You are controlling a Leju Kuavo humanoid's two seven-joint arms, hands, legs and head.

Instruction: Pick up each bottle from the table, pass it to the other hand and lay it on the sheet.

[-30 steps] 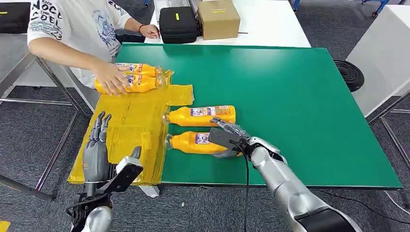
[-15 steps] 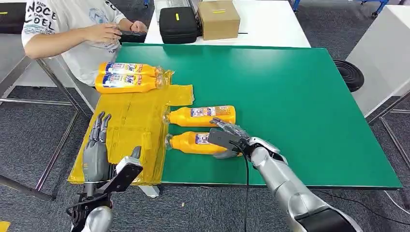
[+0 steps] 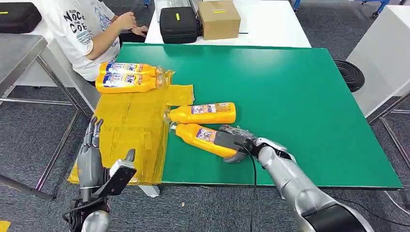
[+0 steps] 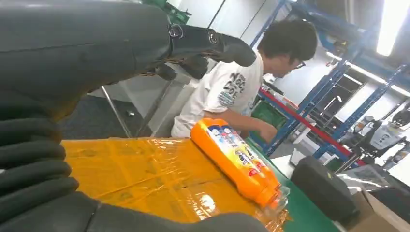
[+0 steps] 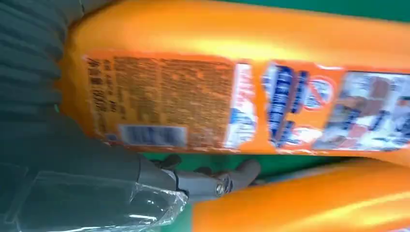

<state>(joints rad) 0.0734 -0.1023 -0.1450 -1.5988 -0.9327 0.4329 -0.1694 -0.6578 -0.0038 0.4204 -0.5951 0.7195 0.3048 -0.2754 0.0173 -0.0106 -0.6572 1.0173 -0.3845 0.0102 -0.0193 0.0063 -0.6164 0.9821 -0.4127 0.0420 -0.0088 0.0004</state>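
A near bottle (image 3: 204, 139) is touched at its base end by the right hand (image 3: 240, 144), the fingers open; it is tilted, cap toward the sheet (image 3: 130, 130), its far side just beside a second bottle (image 3: 203, 113) lying on the green worktop (image 3: 300, 96). The left hand (image 3: 92, 157) is held spread and empty at the sheet's near left edge. Two more bottles (image 3: 126, 78) are laid side by side at the sheet's far end. A person (image 3: 92, 24) is seated beyond that corner. A black case (image 3: 179, 24) and a box (image 3: 218, 18) are seen on the white table behind.
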